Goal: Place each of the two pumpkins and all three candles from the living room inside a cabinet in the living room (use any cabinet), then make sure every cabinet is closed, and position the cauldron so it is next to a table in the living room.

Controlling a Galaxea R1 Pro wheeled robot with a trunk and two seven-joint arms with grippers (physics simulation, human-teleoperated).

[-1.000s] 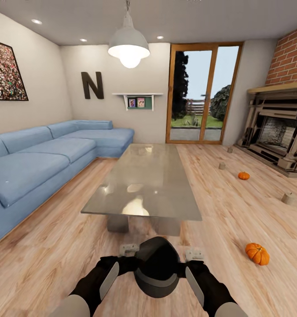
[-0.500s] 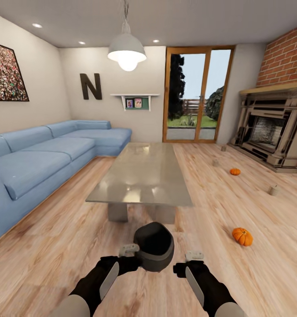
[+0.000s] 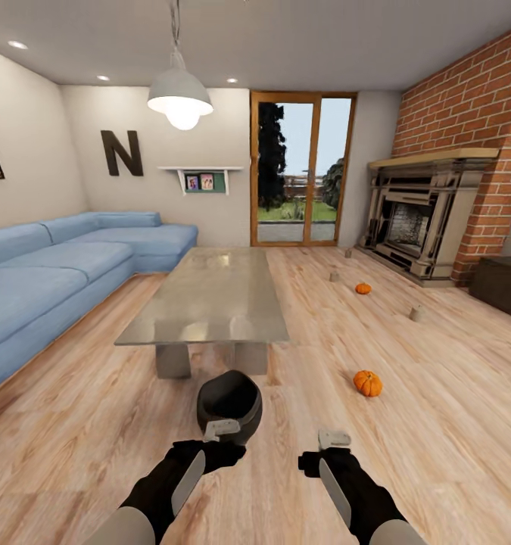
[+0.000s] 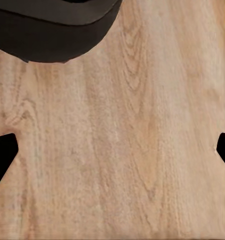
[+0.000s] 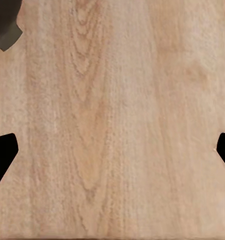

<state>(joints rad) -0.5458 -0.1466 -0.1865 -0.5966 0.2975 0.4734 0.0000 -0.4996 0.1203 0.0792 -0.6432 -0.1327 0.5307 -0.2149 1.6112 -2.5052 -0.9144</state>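
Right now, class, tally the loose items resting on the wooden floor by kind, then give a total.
Pumpkins: 2
Candles: 3
Cauldron: 1
Total: 6

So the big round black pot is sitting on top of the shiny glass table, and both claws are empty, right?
Not quite. In the head view the big round black pot sits on the wooden floor, by the near end of the shiny glass table. Both claws, left and right, are indeed empty.

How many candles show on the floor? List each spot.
3: one candle by the glass door, one candle past the far pumpkin, one candle before the fireplace.
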